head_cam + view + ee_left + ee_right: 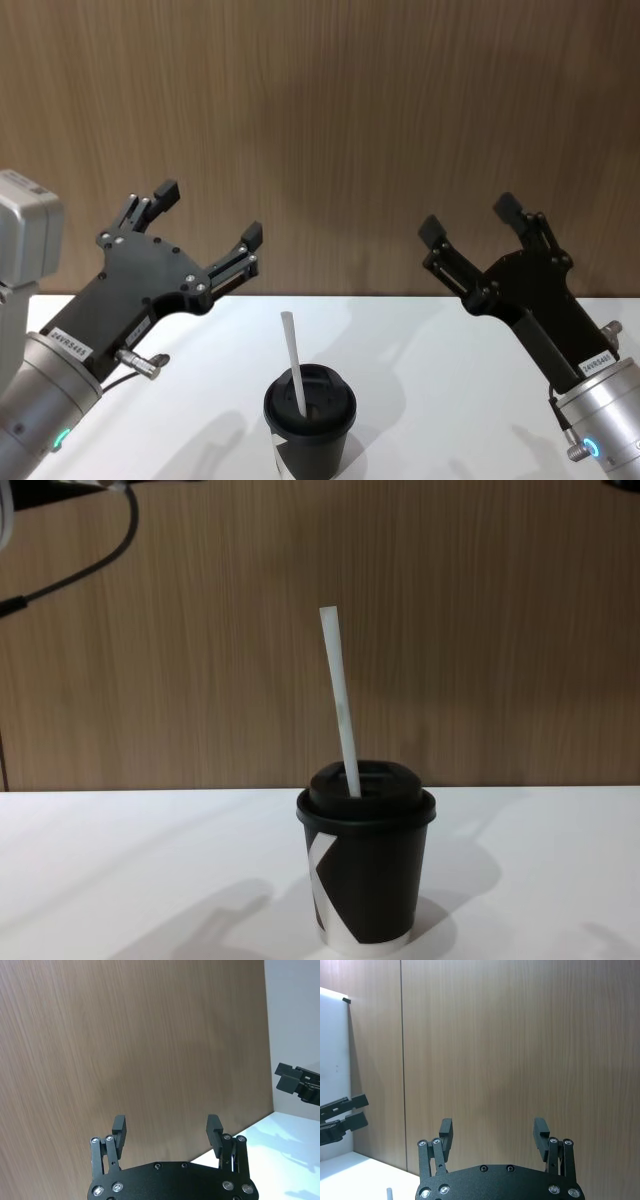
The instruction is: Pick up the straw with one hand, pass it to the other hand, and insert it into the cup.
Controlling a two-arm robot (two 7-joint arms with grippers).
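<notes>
Risk from here looks small but real: the white table top (440,360) carries a small black paper cup (366,880) with a domed black plastic lid and a white angular mark, and it is a light thing that either arm could tip if it swept low across the middle on its way to rest. The left gripper (208,214), black with a silver cylindrical wrist and a green light, is raised to the left of the cup, fingers spread wide and holding nothing. The right gripper (470,218), the same build, is raised to the right, well apart from the cup, equally wide open and empty. Between them the thin white paper straw (340,700) stands through the lid, leaning slightly left, its upper half free; I judge the insertion done, and a brush against that free end could lever the cup over.
</notes>
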